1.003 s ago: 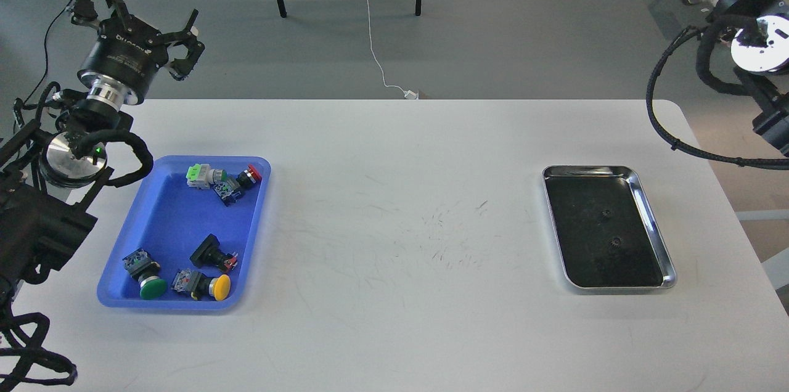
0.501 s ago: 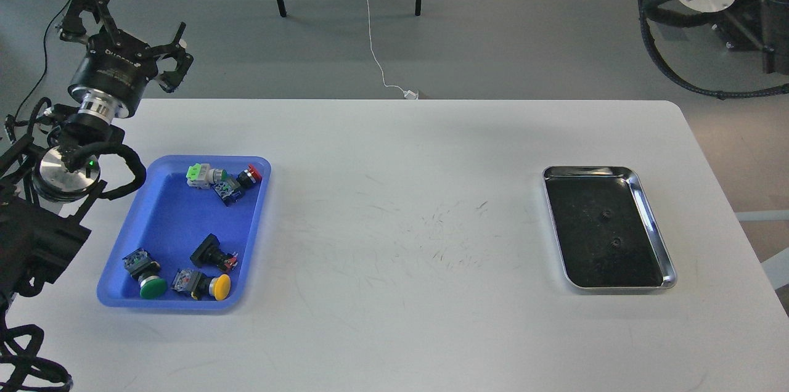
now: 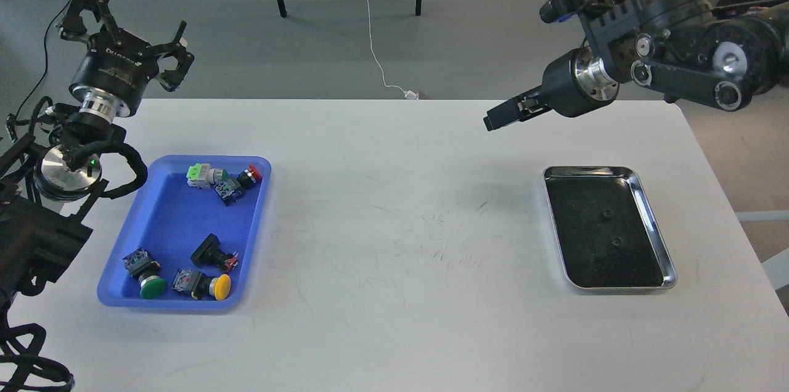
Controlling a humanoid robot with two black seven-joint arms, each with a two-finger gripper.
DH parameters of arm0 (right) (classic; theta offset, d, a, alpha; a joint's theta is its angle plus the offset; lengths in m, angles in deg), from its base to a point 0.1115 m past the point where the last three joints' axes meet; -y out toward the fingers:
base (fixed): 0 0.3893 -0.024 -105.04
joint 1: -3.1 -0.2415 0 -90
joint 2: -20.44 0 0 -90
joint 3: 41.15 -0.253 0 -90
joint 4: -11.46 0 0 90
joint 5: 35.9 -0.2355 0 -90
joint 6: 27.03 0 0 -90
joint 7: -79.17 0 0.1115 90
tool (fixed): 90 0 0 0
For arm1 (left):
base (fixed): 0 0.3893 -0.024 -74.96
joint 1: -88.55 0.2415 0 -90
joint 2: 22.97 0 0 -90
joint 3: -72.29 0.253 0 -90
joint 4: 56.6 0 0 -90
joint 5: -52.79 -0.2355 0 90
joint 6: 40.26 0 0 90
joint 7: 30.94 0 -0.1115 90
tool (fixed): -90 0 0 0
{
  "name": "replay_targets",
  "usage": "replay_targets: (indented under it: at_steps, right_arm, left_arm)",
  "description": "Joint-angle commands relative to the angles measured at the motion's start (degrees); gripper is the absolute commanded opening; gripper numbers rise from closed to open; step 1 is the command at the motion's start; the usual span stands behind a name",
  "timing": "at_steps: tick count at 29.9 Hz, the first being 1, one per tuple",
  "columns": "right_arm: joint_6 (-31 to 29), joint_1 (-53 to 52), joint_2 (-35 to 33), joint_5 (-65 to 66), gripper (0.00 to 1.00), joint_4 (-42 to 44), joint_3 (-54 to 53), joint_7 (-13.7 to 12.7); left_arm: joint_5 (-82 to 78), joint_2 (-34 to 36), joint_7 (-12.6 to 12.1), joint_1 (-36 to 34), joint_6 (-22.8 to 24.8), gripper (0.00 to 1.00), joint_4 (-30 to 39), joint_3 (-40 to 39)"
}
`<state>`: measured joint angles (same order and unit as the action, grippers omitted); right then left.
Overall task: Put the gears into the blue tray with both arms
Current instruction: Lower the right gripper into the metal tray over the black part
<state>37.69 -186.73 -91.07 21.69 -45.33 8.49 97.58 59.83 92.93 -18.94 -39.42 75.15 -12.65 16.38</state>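
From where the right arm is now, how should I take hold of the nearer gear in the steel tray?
Come straight down from above and pinch the nearer gear across its outer rim. It lies flat on the steel tray bottom, small and low, so a side approach would likely meet the raised rim. The other gear lies apart, leaving room for the fingers. The right gripper is up past the tray's far-left corner.
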Motion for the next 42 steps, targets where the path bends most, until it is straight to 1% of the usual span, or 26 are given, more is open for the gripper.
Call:
replay_targets:
  at_steps: [1,3,6,8,9,12,18,21,26,29,36,42]
  right_arm:
    - [4.5,1.1,-1.5,6.0,0.88,-0.8,6.8,0.5]
    - [6.0,2.2,-2.3,6.5,0.88,-1.0,8.9,0.8]
    - [6.5,4.9,-3.5,6.6,0.87,-0.7,9.2,0.8]
    - [7.2,7.6,-3.7,6.6,0.85,-0.4,9.1,0.7]
    - [7.9,8.6,-3.8,6.5,0.83,-0.2,9.0,0.7]
    - [10.1,11.0,-3.9,6.4,0.73,0.6,8.8,0.7]
    - [10.3,12.6,-3.9,6.4,0.66,3.3,8.9,0.2]
    - [10.7,15.3,-3.9,6.4,0.65,5.1,8.4,0.2]
    - [10.7,19.3,-4.8,6.1,0.64,6.4,4.2,0.0]
    - [10.7,20.0,-5.4,6.1,0.61,6.7,3.5,0.0]
    - [10.7,21.6,-6.1,6.1,0.59,7.3,3.4,-0.3]
    - [11.1,22.4,-6.0,6.1,0.46,8.5,2.7,-0.3]
  left_arm:
    - [0.0,-0.1,0.0,0.0,0.0,0.98,0.0,0.0]
    - [0.0,-0.1,0.4,0.0,0.0,0.98,0.0,0.0]
    - [-0.1,-0.1,0.4,0.0,-0.1,0.98,0.0,0.1]
    - [-0.1,-0.1,0.4,0.0,-0.3,0.98,-0.1,0.1]
    - [-0.1,-0.1,0.4,0.0,-0.2,0.98,-0.1,0.2]
    - [-0.1,0.4,0.3,0.1,0.0,0.98,-0.3,0.2]
    - [-0.1,0.6,0.3,0.1,0.0,0.98,-0.3,0.2]
    - [-0.1,0.7,0.3,0.1,0.0,0.98,-0.4,0.3]
    - [-0.2,0.6,0.2,0.1,-0.1,0.98,-0.4,0.4]
    - [-0.2,0.6,0.2,0.1,-0.4,0.98,-0.4,0.5]
    - [-0.2,0.6,0.2,0.0,-0.5,0.98,-0.4,0.6]
    - [-0.3,0.6,0.2,0.0,-0.5,0.98,-0.4,0.6]
